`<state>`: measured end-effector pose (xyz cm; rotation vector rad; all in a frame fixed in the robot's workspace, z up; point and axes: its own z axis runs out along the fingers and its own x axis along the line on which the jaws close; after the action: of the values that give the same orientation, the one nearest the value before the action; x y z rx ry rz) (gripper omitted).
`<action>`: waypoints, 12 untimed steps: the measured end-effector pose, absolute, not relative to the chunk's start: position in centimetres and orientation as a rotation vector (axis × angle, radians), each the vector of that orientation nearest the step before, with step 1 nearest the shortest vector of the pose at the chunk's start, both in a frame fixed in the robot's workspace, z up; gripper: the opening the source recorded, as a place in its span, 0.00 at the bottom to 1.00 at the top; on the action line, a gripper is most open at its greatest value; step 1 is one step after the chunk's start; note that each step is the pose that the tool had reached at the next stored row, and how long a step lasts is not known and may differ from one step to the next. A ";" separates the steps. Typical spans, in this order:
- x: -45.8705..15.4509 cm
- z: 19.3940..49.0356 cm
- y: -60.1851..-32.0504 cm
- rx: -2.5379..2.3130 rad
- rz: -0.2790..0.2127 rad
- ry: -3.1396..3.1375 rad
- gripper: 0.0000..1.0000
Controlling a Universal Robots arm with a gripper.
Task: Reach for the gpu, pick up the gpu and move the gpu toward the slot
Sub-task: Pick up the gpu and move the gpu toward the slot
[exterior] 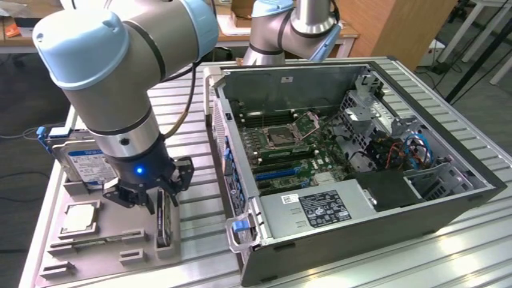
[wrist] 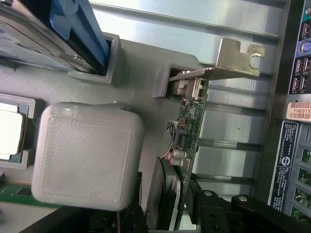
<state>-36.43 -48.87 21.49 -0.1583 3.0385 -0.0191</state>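
The gpu (exterior: 165, 227) stands on its long edge in a holder of the grey parts tray (exterior: 84, 264), on the exterior view's left. My gripper (exterior: 156, 197) hangs right over it, open, with a finger on each side of the card and no contact that I can see. In the wrist view the gpu (wrist: 188, 121) runs as a thin green-edged card with small components, and its silver end bracket (wrist: 235, 59) is at the far end. A black finger stands on each side of it. A blue card slot (exterior: 279, 173) lies on the motherboard inside the open computer case (exterior: 448, 207).
A blue-labelled hard drive (exterior: 84, 163) stands upright in the tray beside the gripper, and a square silver processor chip (exterior: 78, 217) lies in front of it. The case wall (exterior: 232, 180) rises close to the gpu. A second arm (exterior: 288, 30) stands behind the case.
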 end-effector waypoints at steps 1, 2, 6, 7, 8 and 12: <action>-36.4 21.4 -48.8 -0.158 -0.019 3.038 0.47; -36.4 21.4 -48.8 -0.158 -0.019 3.038 0.47; -36.4 21.4 -48.8 -0.158 -0.019 3.038 0.47; -36.4 21.4 -48.8 -0.158 -0.019 3.038 0.47; -36.4 21.4 -48.8 -0.158 -0.019 3.038 0.47; -36.4 21.4 -48.8 -0.159 -0.026 3.039 0.47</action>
<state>-36.43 -48.77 21.41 -0.1587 3.0387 -0.0260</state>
